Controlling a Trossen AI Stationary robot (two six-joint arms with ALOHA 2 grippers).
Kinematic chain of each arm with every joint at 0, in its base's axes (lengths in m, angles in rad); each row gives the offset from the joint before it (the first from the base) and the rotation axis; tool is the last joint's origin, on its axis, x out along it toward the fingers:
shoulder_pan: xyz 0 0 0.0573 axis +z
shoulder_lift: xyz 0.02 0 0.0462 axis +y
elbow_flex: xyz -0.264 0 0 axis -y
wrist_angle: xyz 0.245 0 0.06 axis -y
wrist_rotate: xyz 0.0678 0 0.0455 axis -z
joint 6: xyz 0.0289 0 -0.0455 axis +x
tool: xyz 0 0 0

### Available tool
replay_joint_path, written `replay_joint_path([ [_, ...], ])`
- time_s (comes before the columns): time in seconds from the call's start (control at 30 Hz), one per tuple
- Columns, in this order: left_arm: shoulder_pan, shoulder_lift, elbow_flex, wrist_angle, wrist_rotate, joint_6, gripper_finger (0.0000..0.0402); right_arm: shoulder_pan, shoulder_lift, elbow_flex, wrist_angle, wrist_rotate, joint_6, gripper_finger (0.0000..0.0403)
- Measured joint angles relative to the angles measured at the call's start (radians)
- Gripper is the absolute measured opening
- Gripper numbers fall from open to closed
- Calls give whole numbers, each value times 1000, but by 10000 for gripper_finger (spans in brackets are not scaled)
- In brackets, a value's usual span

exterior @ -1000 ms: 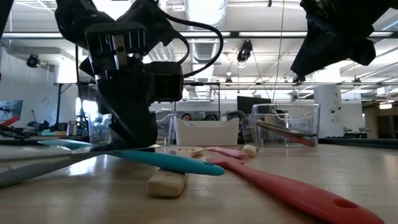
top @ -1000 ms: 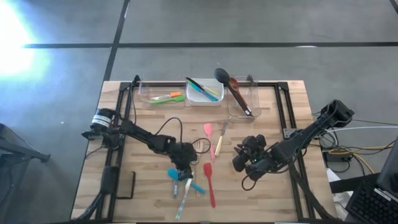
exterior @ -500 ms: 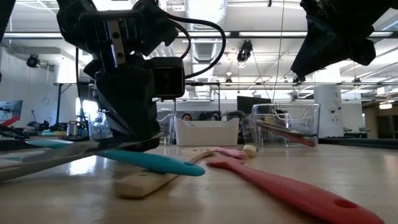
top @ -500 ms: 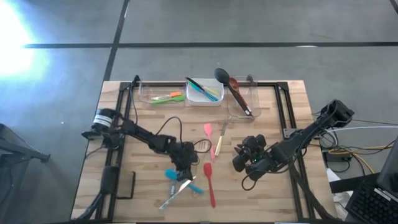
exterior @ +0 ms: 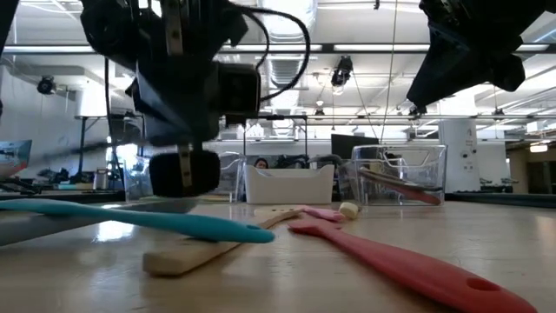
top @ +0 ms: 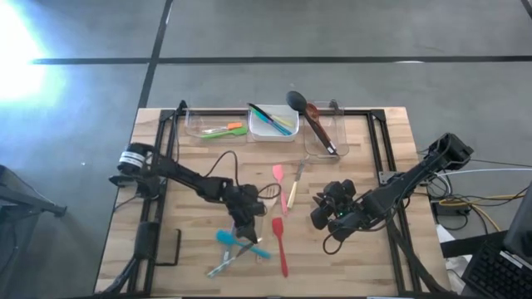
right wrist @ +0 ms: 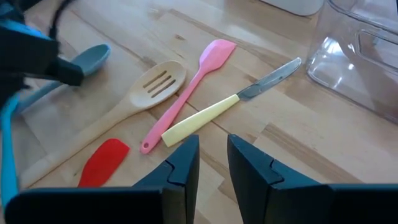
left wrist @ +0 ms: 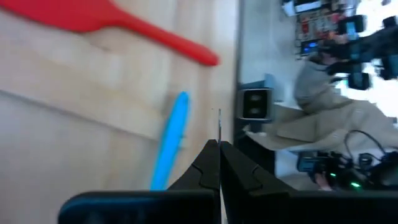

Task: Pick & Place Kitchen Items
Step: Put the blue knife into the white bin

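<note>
Several utensils already lie in the tubs (top: 249, 121), but the red spatula (top: 280, 246), teal spatula (top: 241, 244), pink spatula (right wrist: 189, 90) and slotted wooden spoon (right wrist: 134, 96) remain loose on the table. The left gripper (top: 246, 223) has its fingers pressed together on the grey-handled utensil, the teal spatula just beyond its tips. The right gripper (right wrist: 211, 155) hovers with fingers slightly apart and empty, the pink spatula just ahead.

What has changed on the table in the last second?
The left gripper shut and lifted off the utensil pile; it seems to hold the grey-handled utensil. The grey-handled utensil swung round, and the teal spatula shifted. The right gripper, red spatula and tubs stayed.
</note>
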Motion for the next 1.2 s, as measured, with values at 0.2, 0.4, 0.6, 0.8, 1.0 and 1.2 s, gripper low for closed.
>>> replay_joint_path([
  [0.2, 12, -116, 10, 4, 31, -19, 0, 0, 0, -3, 0, 0, -3, 81],
  [0.4, 54, -245, 33, -31, 8, 60, 0, 0, 0, -9, 2, 0, 7, 90],
  [0.6, 117, -389, 34, -50, -149, 288, 0, 0, 0, -14, 11, 0, 8, 85],
  [0.8, 199, -485, 33, -9, -291, 496, 0, 0, 1, -31, 52, 14, 5, 76],
  [1.0, 304, -490, 32, 122, -309, 622, 0, 0, 1, -66, 199, 106, -106, 73],
  [1.2, 447, -488, 2, 212, -428, 703, 0, 0, 1, -72, 267, 139, -200, 82],
])
